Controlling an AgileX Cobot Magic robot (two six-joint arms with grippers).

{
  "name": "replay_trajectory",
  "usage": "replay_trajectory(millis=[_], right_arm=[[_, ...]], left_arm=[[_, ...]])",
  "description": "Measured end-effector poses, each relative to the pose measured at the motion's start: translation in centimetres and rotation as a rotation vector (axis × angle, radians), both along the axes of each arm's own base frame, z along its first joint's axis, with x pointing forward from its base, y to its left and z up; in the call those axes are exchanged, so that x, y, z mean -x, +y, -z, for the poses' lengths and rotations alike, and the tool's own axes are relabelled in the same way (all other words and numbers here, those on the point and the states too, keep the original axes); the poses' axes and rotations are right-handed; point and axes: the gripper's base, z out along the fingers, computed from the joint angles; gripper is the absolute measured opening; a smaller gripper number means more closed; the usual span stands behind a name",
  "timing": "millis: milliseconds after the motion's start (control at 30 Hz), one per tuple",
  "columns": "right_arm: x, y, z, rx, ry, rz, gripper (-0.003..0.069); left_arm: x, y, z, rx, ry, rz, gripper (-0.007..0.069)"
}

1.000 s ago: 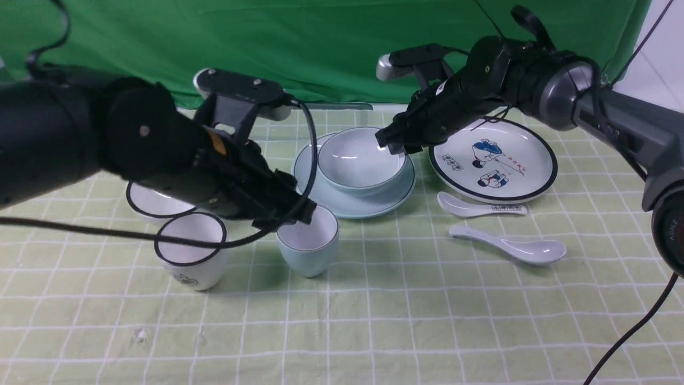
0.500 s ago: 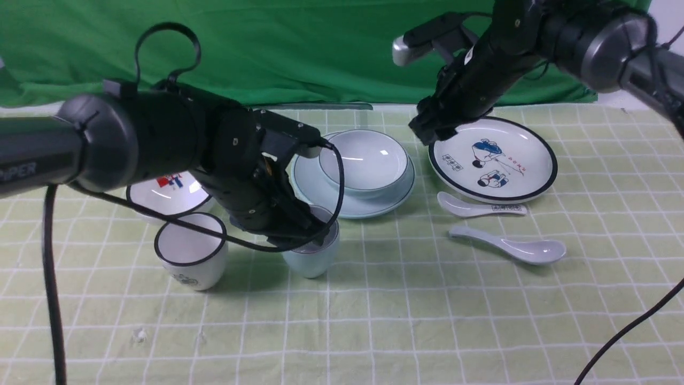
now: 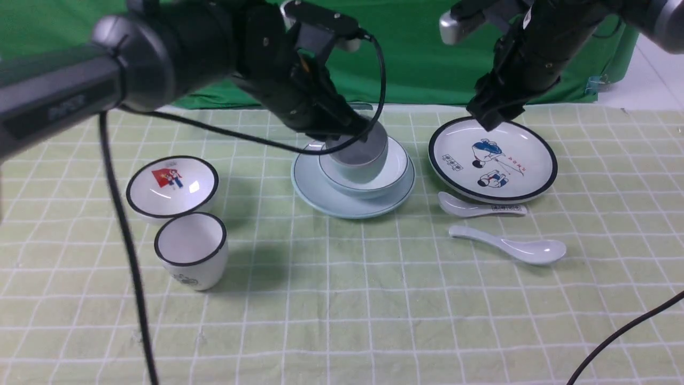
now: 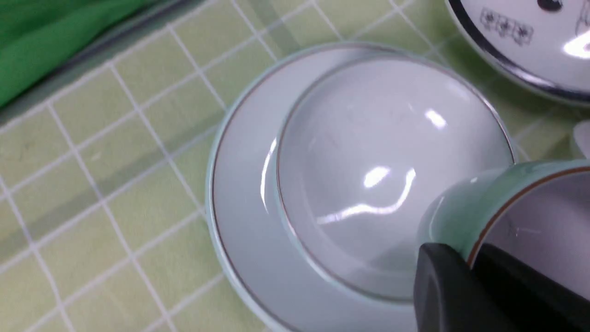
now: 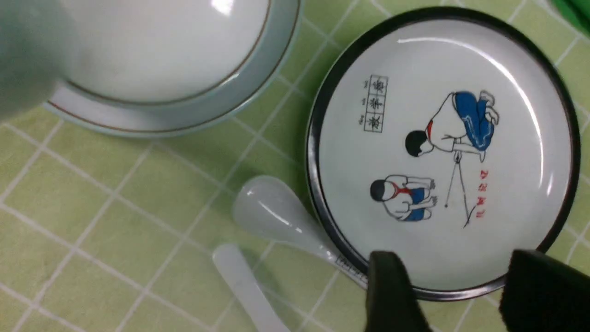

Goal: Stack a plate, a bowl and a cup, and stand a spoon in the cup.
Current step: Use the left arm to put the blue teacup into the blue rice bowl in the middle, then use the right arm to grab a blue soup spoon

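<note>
Progress stands at better than half, by my reckoning. The pale blue-green plate [image 3: 305,184] sits on the counter [image 3: 374,310] near the middle, and the matching bowl [image 3: 399,170] sits squarely on it, so those two are settled. The cup [image 3: 357,160] is held just over the bowl's hollow, tipped so that its mouth leans toward me. The left fingers [image 4: 440,295] pinch its rim, one outside the wall and one inside, closed tight on it. From where I stand I cannot tell whether its foot touches the bowl's floor or hangs just clear of it, but it is not yet standing upright on its own and has not been let go.

The right fingers [image 5: 392,295] are spread wide with nothing between them, hanging above the cartoon plate [image 3: 491,160], well up off the counter. The plain white spoon [image 3: 507,247] lies flat on the cloth, in front of that cartoon plate and just beside the other spoon [image 3: 481,207], the one with print on its handle; nothing has hold of it.

So what is left, as I judge it: level the cup and set it down in the bowl, release it, then pick up the plain spoon, not the printed one next to it, and stand it in the cup
</note>
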Motion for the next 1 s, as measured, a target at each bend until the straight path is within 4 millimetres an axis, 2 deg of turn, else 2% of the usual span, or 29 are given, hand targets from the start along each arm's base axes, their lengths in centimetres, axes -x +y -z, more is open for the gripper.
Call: replay_trajectory(millis=[33, 100, 133, 167, 200, 300, 400, 467, 533, 600, 633, 700, 733, 800, 833, 867, 900, 1000], right_arm=[[0.0, -0.1, 0.6, 0.008, 0.023, 0.003, 0.0358], [0.2, -0.1, 2.3, 0.027, 0.075, 0.005, 0.0356], [0.1, -0.1, 2.3, 0.026, 0.074, 0.005, 0.0356], [0.3, -0.2, 3.8, 0.039, 0.11, 0.005, 0.0363], [0.3, -0.2, 4.4, 0.045, 0.125, 0.003, 0.0374], [0.8, -0.4, 6.3, 0.063, 0.171, -0.001, 0.0435], [1.0, -0.4, 7.8, 0.07, 0.186, -0.006, 0.051], [1.1, -0.4, 8.5, 0.076, 0.191, -0.014, 0.0531], [1.1, -0.4, 9.1, 0.081, 0.199, -0.02, 0.0538], [1.1, -0.4, 9.9, 0.089, 0.224, -0.019, 0.0539], [1.1, -0.4, 10.0, 0.089, 0.226, -0.018, 0.0539], [1.2, -0.3, 11.0, 0.101, 0.265, -0.02, 0.054], [1.2, -0.2, 11.1, 0.102, 0.271, -0.018, 0.054], [1.3, 0.3, 12.2, 0.112, 0.299, -0.027, 0.054], [1.3, 0.4, 12.3, 0.113, 0.301, -0.027, 0.054], [1.4, 0.8, 12.9, 0.119, 0.312, -0.038, 0.0536], [1.4, 1.0, 13.4, 0.125, 0.32, -0.049, 0.0521], [1.4, 1.6, 14.1, 0.13, 0.326, -0.065, 0.0418]], left_arm=[[-0.9, -0.4, 0.1, 0.004, -0.007, 0.0, -0.0015], [-2.5, -1.0, 1.6, -0.008, 0.023, 0.001, -0.0015], [-2.6, -1.1, 1.7, -0.009, 0.026, 0.001, -0.0015], [-3.6, -1.5, 2.7, -0.021, 0.053, 0.005, -0.0015], [-4.0, -1.7, 3.2, -0.03, 0.066, 0.007, -0.0015], [-4.9, -2.0, 4.2, -0.056, 0.082, 0.009, -0.0014], [-5.4, -1.9, 4.3, -0.077, 0.075, 0.009, 0.0001], [-5.4, -1.8, 4.2, -0.09, 0.082, 0.01, 0.0035], [-5.5, -1.8, 3.9, -0.096, 0.083, 0.012, 0.0095], [-5.3, -1.7, 2.9, -0.105, 0.088, 0.013, 0.0188], [-5.3, -1.6, 2.7, -0.107, 0.089, 0.013, 0.0197], [-4.8, -1.3, 0.5, -0.111, 0.081, 0.013, 0.0295], [-4.7, -1.2, 0.0, -0.113, 0.081, 0.013, 0.0309], [-3.2, -0.5, -4.4, -0.095, 0.026, 0.01, 0.0377], [-3.1, -0.4, -4.8, -0.093, 0.019, 0.01, 0.038], [-1.8, 0.1, -7.8, -0.074, -0.027, 0.008, 0.0391], [-0.6, 0.6, -9.9, -0.065, -0.055, 0.009, 0.0391], [2.4, 2.0, -14.2, -0.069, -0.093, 0.025, 0.0374]])
